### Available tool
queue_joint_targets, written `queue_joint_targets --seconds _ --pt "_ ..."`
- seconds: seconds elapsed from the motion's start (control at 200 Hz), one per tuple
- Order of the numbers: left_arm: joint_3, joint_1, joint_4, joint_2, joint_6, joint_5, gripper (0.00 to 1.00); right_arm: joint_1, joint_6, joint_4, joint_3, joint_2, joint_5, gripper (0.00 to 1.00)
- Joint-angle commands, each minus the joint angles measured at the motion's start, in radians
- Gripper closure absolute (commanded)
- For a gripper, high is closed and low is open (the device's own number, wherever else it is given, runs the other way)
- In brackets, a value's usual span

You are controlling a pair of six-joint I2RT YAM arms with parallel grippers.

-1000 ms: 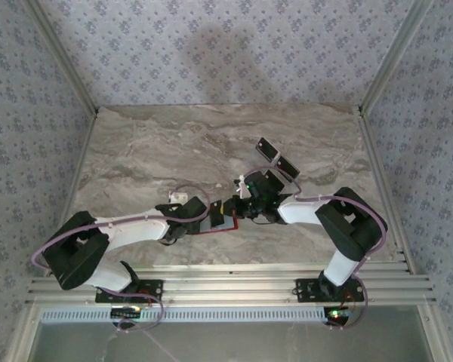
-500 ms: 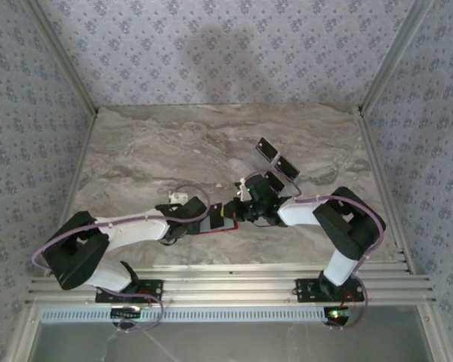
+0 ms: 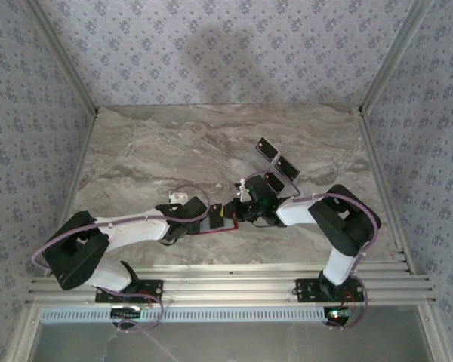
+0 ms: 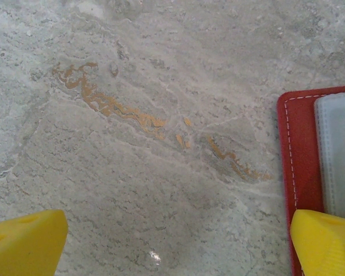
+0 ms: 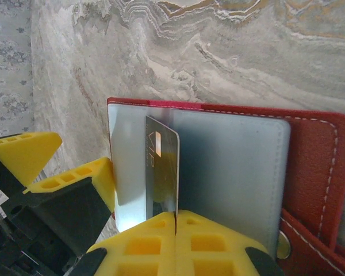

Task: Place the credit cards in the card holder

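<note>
Nearest you, in the near half of the table [image 3: 151, 151] and about midway between its left and right edges, lies the card holder [image 5: 322, 167]. It is opened flat, with its red inner face up and a clear pocket [image 5: 230, 167] showing. A metal snap [image 5: 283, 246] sits on the holder's tab by your right fingers.

Your left gripper [image 4: 178, 236] comes at the holder from the left edge side with its jaws spread wide and nothing between them. In the left wrist view one yellow fingertip [image 4: 325, 241] overlaps the holder's stitched red border and the other [image 4: 26, 241] is over bare marble. You cannot tell whether that first fingertip presses on the holder.

Your right gripper [image 5: 176, 215] meets the holder from the right edge side. Its jaws are pinched tight on one of the credit cards [image 5: 161, 167]. That card stands on edge above the clear pocket, and its colour is hard to judge because of the reflections.

Farther back, right of centre, three black cards [image 3: 268, 148] [image 3: 287, 167] lie flat on the marble just beside each other, well apart from the holder.
</note>
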Motion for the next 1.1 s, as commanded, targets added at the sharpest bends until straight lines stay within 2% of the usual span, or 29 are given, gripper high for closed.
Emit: queue_joint_targets --seconds 0.0,0.535,0.794,0.874,0.994,1.094 --pt "-0.007 -0.008 -0.036 0.018 -0.007 -0.012 0.00 -0.004 0.020 0.010 -0.020 0.027 0.002 1.00" --pt "-0.002 -0.009 -0.035 0.024 -0.006 -0.010 0.00 0.044 0.017 -0.015 0.055 0.095 -0.038 1.00" --pt "0.002 -0.011 -0.031 0.022 -0.006 -0.009 0.00 0.062 -0.022 -0.112 0.129 0.120 -0.059 1.00" --pt "0.005 -0.011 -0.036 0.015 -0.012 -0.012 0.00 0.060 -0.047 -0.155 0.138 0.093 -0.055 0.86" --pt "0.005 -0.001 -0.080 -0.029 -0.053 -0.046 0.00 0.053 -0.096 -0.255 0.151 0.026 -0.031 0.59" --pt "-0.025 0.046 -0.085 -0.099 -0.066 -0.028 0.00 0.050 -0.147 -0.356 0.174 -0.025 -0.005 0.49"
